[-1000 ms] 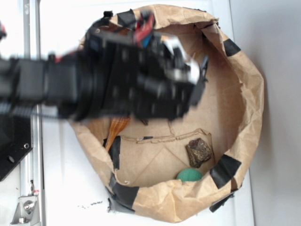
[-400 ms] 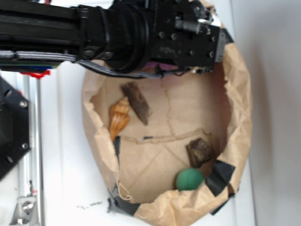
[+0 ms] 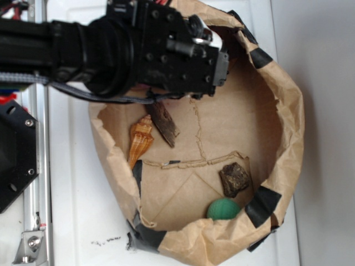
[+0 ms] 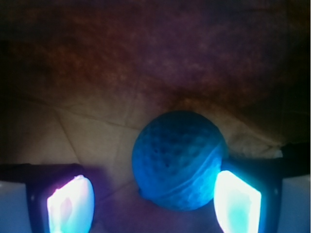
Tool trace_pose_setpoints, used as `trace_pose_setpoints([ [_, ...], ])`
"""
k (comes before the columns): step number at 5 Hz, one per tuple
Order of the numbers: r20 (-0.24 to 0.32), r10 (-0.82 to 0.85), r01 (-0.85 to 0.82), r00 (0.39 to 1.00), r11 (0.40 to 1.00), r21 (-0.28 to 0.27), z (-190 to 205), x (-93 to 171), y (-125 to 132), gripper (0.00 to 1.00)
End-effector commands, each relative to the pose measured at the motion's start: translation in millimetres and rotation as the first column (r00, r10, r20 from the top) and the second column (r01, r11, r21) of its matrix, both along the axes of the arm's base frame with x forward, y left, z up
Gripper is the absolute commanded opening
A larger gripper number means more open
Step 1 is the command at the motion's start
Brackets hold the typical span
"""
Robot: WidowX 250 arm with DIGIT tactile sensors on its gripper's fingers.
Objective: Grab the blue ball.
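The blue ball, round with a finely dimpled surface, rests on brown paper in the wrist view. It lies between the fingers of my gripper, close against the right fingertip and well apart from the left one. The gripper is open, with a wide gap on the ball's left side. In the exterior view my gripper reaches down into the upper part of the paper bag, and the black arm hides the blue ball there.
Inside the bag lie an orange shell, a dark strip of bark, a brown rock and a green ball by the near wall. A metal rail runs along the left.
The arm swung from over the bag's middle up to its top edge, then shifted a little left and down. The shell and bark came into sight.
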State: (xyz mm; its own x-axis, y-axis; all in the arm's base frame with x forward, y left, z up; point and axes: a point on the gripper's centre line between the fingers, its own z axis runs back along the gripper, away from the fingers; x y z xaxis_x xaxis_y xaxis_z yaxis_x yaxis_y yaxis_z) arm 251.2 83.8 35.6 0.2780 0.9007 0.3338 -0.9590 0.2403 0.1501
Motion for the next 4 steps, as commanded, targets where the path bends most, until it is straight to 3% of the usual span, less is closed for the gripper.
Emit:
trace_pose_setpoints([
  [1, 0.029, 0.021, -0.021, 0.999, 1.000, 0.003, 22.5, -5.3, 7.3, 1.00],
  [2, 0.011, 0.031, -0.031, 0.999, 0.999, 0.008, 15.1, -4.9, 10.4, 1.00],
  [3, -0.041, 0.031, -0.031, 0.999, 1.000, 0.004, -1.0, 8.8, 24.3, 1.00],
  [4, -0.049, 0.042, -0.042, 0.998, 0.999, 0.003, -5.9, 15.9, 30.2, 0.39],
])
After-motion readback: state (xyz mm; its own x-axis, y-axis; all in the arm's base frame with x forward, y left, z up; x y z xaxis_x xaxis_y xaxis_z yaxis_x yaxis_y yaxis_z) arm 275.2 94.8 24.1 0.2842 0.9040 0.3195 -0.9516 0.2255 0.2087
